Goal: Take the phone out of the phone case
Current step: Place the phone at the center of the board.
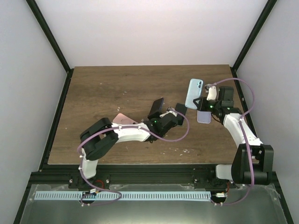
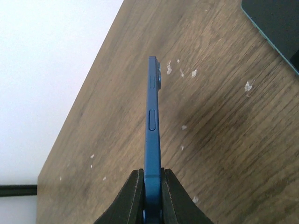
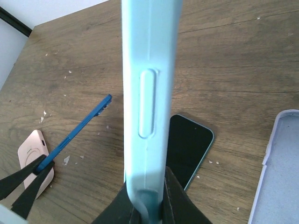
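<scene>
Blue phone (image 2: 153, 126): stands edge-on, bare, side buttons showing, clamped at its lower end by the left gripper (image 2: 152, 175); hangs above the wood just left of the dark phone (image 3: 189, 147) that lies flat.
Light-blue case (image 3: 148, 93): stands upright and edge-on, pinched at its lower end by the right gripper (image 3: 149, 193); sits above and just right of the dark phone, toward the far side.
Fingers: clenched on both arms, left on the blue phone, right on the light-blue case.
Step in hand: looks like the end of the separation, with phone and case well apart in the air, one per arm; cannot tell from edge-on whether the case is hollow.
Next move: probably calls for lowering each item onto bare wood clear of the dark phone, then letting go without tipping either.
Other items: pink case (image 3: 32, 151) flat, well left of the dark phone; lavender case (image 3: 278, 172) flat, near its right.
Surface: brown wood-grain table (image 1: 107, 88), speckled with small white flecks (image 2: 182, 72) around the dark phone.
Room: plain white walls (image 1: 149, 28) and black frame posts (image 1: 49, 32) enclosing the table on three sides.
</scene>
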Controlling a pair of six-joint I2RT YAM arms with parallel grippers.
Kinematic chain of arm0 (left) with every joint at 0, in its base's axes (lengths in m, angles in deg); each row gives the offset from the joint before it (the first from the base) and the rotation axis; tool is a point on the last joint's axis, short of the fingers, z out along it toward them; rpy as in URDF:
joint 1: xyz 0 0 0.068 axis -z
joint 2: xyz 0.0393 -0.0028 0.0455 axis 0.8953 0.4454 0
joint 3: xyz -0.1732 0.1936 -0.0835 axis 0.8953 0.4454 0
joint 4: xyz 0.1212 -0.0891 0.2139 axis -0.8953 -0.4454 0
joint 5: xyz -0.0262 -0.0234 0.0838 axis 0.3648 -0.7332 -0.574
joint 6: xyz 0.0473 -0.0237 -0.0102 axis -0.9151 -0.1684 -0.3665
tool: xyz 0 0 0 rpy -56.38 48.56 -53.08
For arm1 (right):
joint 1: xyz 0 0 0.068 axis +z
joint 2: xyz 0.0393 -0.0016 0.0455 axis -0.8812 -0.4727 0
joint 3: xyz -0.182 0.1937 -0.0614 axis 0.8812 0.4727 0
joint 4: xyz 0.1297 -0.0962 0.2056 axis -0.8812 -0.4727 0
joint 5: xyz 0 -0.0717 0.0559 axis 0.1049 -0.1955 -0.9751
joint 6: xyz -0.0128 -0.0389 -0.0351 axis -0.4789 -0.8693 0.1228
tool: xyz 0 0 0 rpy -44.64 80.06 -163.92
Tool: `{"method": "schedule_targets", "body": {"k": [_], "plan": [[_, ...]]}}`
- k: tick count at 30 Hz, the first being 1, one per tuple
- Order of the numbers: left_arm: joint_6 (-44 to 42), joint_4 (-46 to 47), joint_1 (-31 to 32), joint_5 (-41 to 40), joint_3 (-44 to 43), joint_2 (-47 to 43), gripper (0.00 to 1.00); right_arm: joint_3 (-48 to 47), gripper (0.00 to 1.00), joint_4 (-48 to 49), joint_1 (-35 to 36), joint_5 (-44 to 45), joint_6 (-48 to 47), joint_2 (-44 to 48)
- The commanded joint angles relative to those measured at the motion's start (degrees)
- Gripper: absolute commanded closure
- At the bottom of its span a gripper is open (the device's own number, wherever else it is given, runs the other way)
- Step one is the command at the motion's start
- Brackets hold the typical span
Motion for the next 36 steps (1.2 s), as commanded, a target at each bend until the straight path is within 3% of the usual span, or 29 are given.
{"method": "schedule_targets", "body": {"k": [1, 11, 15, 20, 28, 36], "plan": [[-8.0, 5.4, -1.4, -0.5, -4.0, 3.4, 1.00, -0.1, 0.99, 0.9, -1.7, 0.3, -0.8, 1.8], [-8.3, 3.2, -1.8, 1.4, -8.0, 11.7, 1.00, -0.2, 0.99, 0.9, -2.4, 2.7, -1.7, 2.8], [-5.1, -1.0, -1.6, 1.4, -10.0, 13.1, 0.84, -0.2, 0.99, 1.0, -2.5, 3.0, -1.8, 2.8], [-1.8, -2.2, -1.4, 3.4, -8.7, 11.8, 0.73, -0.3, 0.99, 1.0, -2.5, 3.6, -1.9, 1.7], [10.0, -7.5, -1.4, 8.5, -4.6, 4.0, 0.43, -5.4, 0.99, -4.1, -2.5, 9.8, -6.0, 1.2], [19.0, -8.8, -1.5, 16.1, 2.3, -5.0, 0.35, -7.0, 0.99, -7.7, -2.5, 13.9, -14.1, 5.2]]}}
